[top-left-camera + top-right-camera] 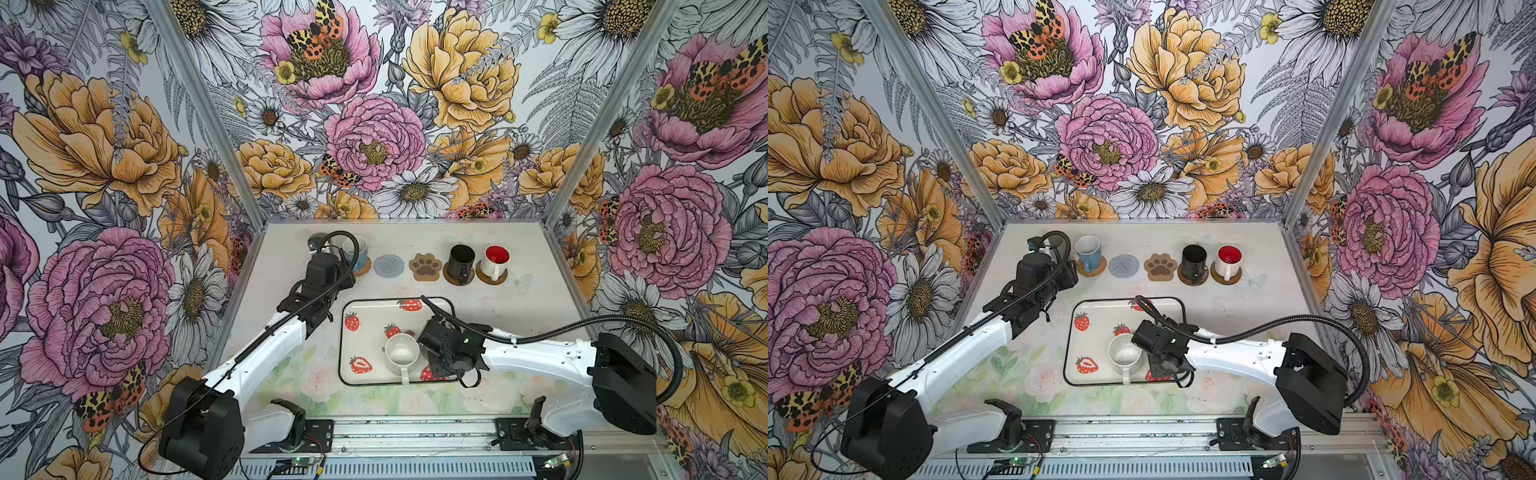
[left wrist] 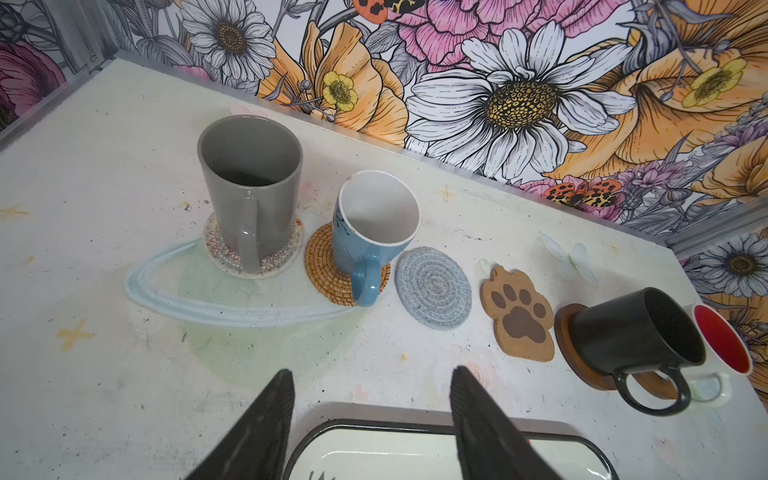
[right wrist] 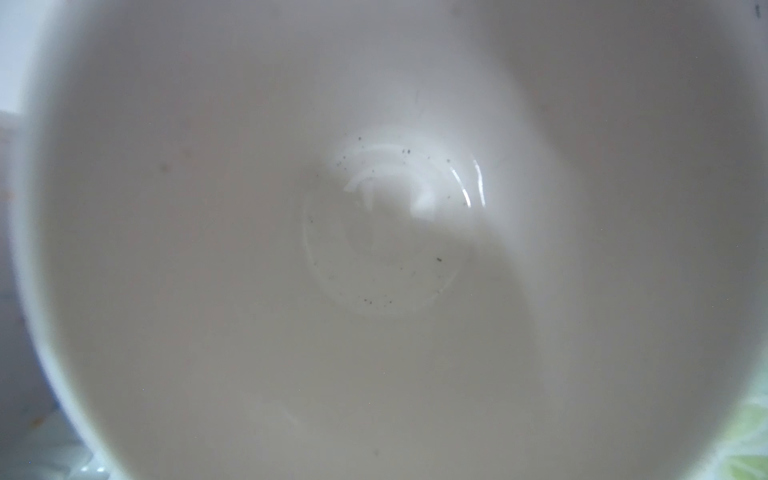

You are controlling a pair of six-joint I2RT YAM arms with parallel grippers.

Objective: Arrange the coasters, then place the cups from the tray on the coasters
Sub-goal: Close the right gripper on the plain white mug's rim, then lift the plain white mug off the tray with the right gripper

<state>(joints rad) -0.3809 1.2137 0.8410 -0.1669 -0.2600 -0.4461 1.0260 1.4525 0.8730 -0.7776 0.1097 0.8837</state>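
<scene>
Right wrist view: white mug (image 3: 374,249) fills frame. We judge pickup step: right gripper (image 1: 420,348) at mug rim, on tray (image 1: 374,316); grip we can't tell. Left gripper (image 2: 372,374) spread, empty. Next: lift straight, carry to grey coaster (image 1: 388,266) beyond tray.

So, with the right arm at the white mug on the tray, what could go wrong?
The right gripper is at one side of the white mug rim, jaws hidden; a thin hold could let it tilt or slip on lifting. The free grey woven coaster and paw coaster lie between the light blue mug and the black mug, so a wide approach could knock either. The open left gripper hangs near that row and might block the path.
</scene>
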